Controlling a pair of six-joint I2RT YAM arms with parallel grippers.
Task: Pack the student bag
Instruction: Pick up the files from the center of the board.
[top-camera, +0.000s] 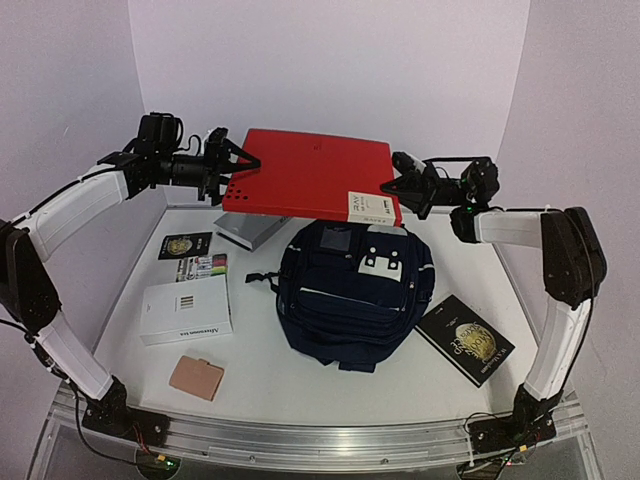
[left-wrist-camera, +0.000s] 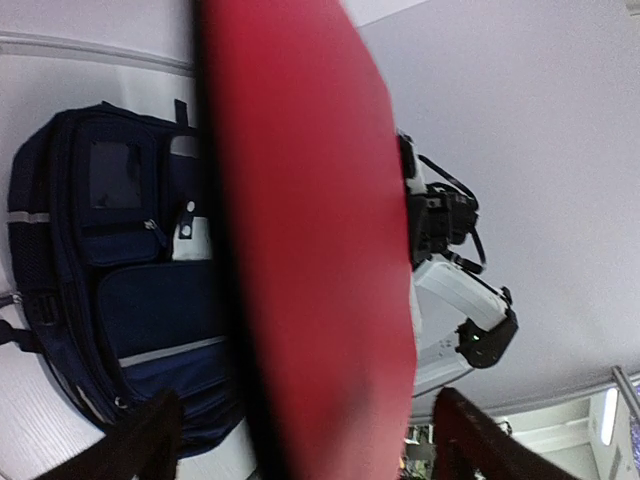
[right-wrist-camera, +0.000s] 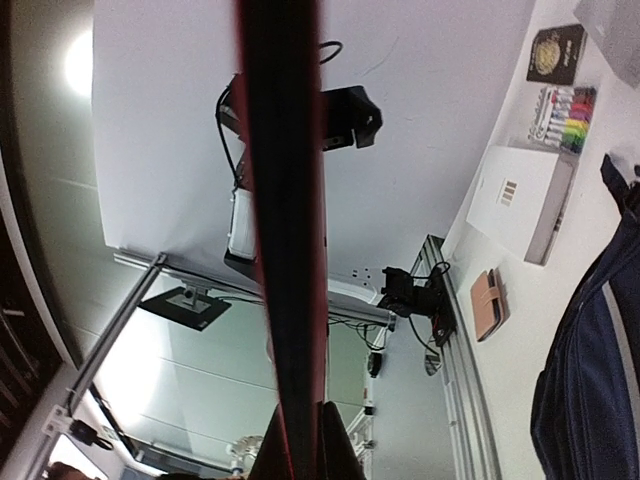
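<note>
Top view: student bag (top-camera: 350, 290) lies flat mid-desk (top-camera: 300, 400), pockets up, white patch at its far end. Red folder (top-camera: 310, 175) is in the air over the bag's far end, roughly level. Left claw (top-camera: 245, 162) is at the folder's left edge, and right claw (top-camera: 392, 187) is at its right corner (by the white label). Left of the bag I see a white box (top-camera: 186, 310), a tan pouch (top-camera: 196, 378) closer to the arm bases, a marker pack (top-camera: 201, 267) and a small black booklet (top-camera: 185, 245). A grey box (top-camera: 250, 232) sits off the bag's far-left corner, partly under the folder. A black book (top-camera: 465, 340) with a gold emblem lies just right of the bag.

Left wrist: folder fills the centre, with the bag behind it on one side. The fingers (left-wrist-camera: 150, 440) are spread wide, one on each side of the folder with a gap on both sides. Open, not gripping.

Right wrist: folder is edge-on. The fingers (right-wrist-camera: 335, 445) are pinched closed on its edge, so this claw is gripping the folder. The bag is at the lower right.
</note>
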